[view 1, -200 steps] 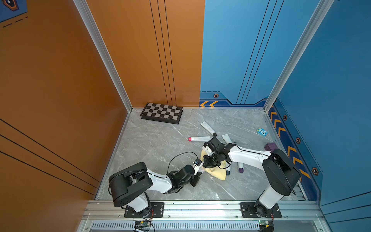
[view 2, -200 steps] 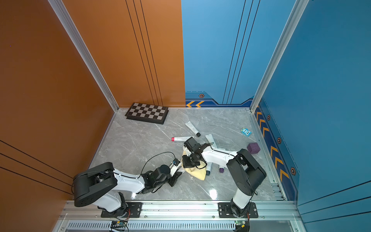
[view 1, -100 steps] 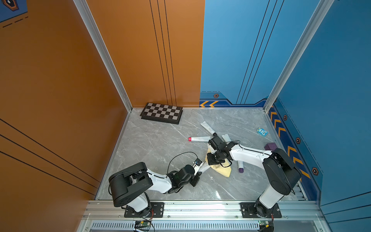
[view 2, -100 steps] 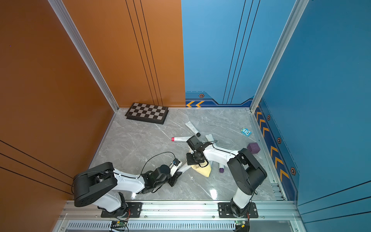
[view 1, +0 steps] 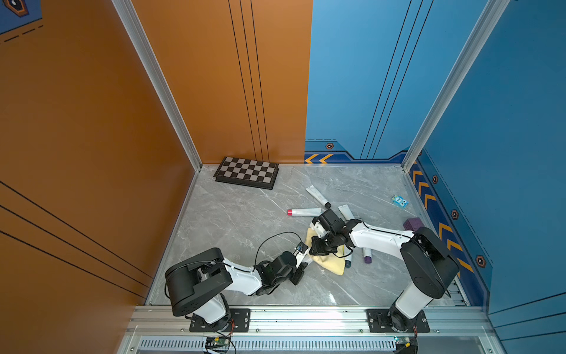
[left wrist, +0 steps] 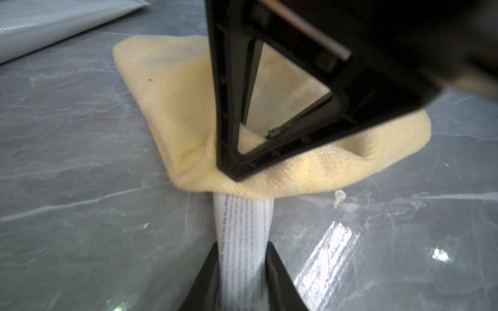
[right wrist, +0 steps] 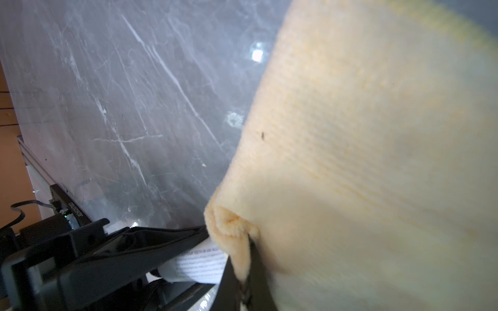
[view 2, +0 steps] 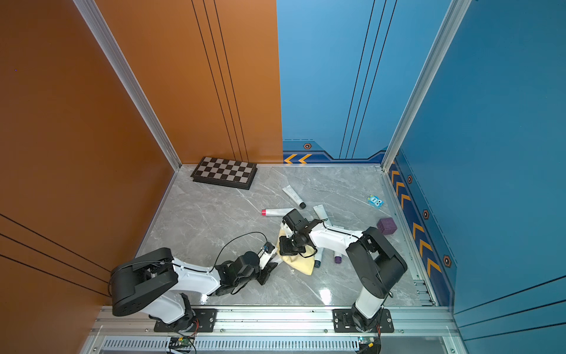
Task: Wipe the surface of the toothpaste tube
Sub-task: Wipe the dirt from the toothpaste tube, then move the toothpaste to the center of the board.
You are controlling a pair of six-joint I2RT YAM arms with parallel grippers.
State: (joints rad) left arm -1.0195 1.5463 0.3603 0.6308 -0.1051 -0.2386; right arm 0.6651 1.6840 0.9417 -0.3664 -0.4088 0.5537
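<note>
Left wrist view: my left gripper [left wrist: 241, 265] clamps the white printed toothpaste tube [left wrist: 244, 223], low over the grey marble tabletop [left wrist: 80, 167]. My right gripper [right wrist: 244, 269] is closed, pinching the folded yellow microfibre cloth [left wrist: 172, 102] that covers the tube's far end.

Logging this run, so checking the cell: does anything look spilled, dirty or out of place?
Only small things. A white fleck lies on the table beside the yellow cloth, and the cloth carries a dark speck. Otherwise the left gripper holds the toothpaste tube and the right gripper pinches the cloth over it, as wiping needs.
</note>
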